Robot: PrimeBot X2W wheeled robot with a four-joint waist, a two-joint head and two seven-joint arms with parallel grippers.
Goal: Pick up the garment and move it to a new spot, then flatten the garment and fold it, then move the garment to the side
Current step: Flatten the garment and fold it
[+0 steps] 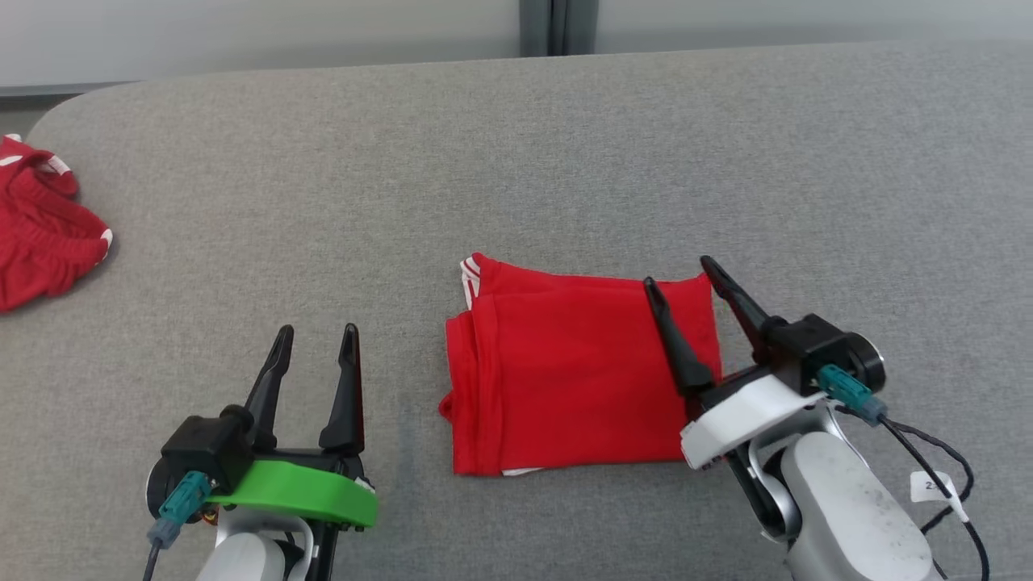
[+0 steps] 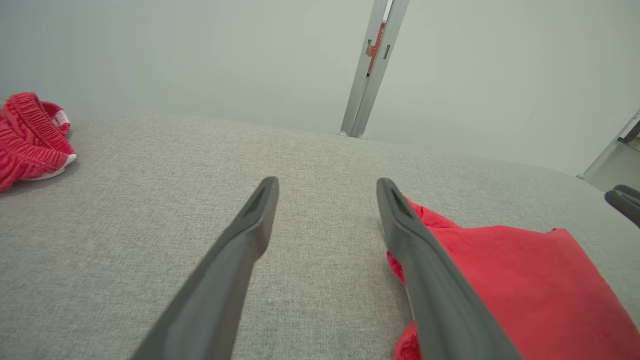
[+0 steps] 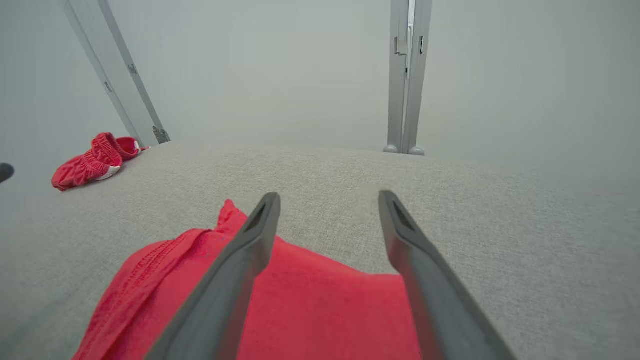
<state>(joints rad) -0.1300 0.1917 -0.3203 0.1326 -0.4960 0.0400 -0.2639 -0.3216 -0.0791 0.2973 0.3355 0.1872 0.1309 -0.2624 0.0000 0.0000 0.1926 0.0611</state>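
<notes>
I see folded garment [image 1: 565,379] flat on bench [image 1: 516,161], long axis left-right, striped corner far-left. Right hand [image 1: 676,270] wide astride its right edge; left hand [image 1: 318,328] wide, empty.

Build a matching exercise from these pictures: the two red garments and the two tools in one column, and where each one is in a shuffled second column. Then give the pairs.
Column one
1. folded garment
2. bunched garment
3. left tool
4. right tool

Column two
A. open, straddling the folded garment's right edge
B. at the far left of the grey surface
C. open, over bare grey surface
D. lying flat in the middle

Pairs: 1-D, 2-B, 3-C, 4-A
</notes>
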